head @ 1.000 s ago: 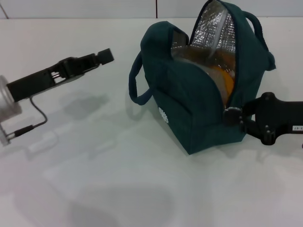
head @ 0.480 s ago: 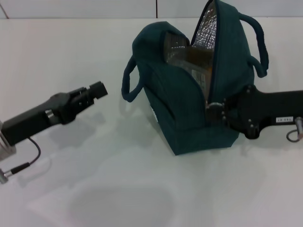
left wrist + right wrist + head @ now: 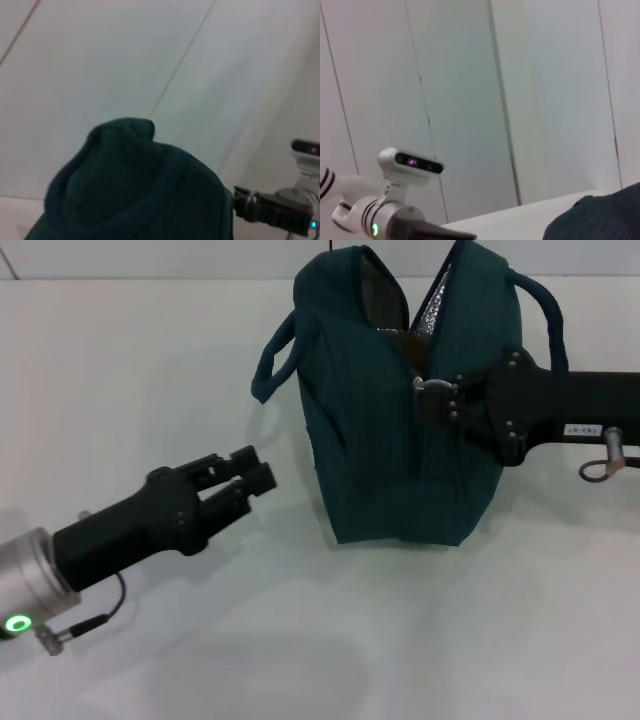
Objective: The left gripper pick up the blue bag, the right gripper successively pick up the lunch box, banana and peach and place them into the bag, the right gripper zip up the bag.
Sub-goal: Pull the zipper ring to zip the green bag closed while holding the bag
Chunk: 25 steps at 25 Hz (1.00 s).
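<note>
Left gripper (image 3: 258, 472): nearest the front edge of the tabletop (image 3: 150, 360), on the left side. Fingers stand narrowly apart and hold nothing. It points at the bag's left flank, near it but apart, probably placed to steady the bag against the zip pull.

Blue bag (image 3: 390, 440): upright past mid-table, right of centre, base on the tabletop. One handle (image 3: 272, 360) hangs off its left side, the other (image 3: 545, 315) arcs on the right. It also fills the lower part of the left wrist view.

Zip opening: closed along the lower front seam; a narrow gap with silver lining (image 3: 440, 295) shows near the top, so zipping appears partly done.

Right gripper (image 3: 432, 388): reaches in from the right edge and meets the bag's front seam at mid-height. Its tips are pinched on what looks like the metal zip pull, though the pull is too small to confirm.

Lunch box, banana, peach: none visible; judged to be inside the bag.

Far edge: white wall panels behind the table.
</note>
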{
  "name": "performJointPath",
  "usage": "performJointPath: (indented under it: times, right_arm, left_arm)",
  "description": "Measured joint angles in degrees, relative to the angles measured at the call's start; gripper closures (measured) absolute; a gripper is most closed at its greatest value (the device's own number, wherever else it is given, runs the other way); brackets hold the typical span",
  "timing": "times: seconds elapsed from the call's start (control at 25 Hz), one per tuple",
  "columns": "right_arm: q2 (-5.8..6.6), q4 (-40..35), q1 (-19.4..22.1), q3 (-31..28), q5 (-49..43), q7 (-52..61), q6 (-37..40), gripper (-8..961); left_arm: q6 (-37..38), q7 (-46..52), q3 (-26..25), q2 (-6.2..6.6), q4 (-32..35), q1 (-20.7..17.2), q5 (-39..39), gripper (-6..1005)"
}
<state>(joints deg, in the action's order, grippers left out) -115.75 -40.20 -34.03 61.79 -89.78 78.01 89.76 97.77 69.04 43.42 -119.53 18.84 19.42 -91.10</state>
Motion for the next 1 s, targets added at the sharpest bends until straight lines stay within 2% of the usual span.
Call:
performJointPath:
  times: [0.08,0.44,0.64,1.0]
  right_arm:
    - [-0.01,0.88,-0.67,0.04,0.02,0.18,-0.46,944]
    - [0.05,3.97,-2.71,0.54,-0.35,0.0,-1.15,944]
    - [-0.01,4.32,-2.76,0.79,-0.38,-0.14,-1.43,944]
    - [-0.01,5.28,-2.21,0.82,-0.09,-0.31,-1.4,944]
  left_arm:
    - [-0.53,-2.28,0.4,-0.04,-2.0,0.94,-0.01,617]
    - [-7.82,-13.32,0.72,-0.75,-11.78,5.62,1.58,581]
    - [-9.49,-14.56,0.7,-0.94,-15.08,7.41,4.22,561]
    - [-10.89,-16.75,0.48,-1.12,-18.18,9.68,5.34,247]
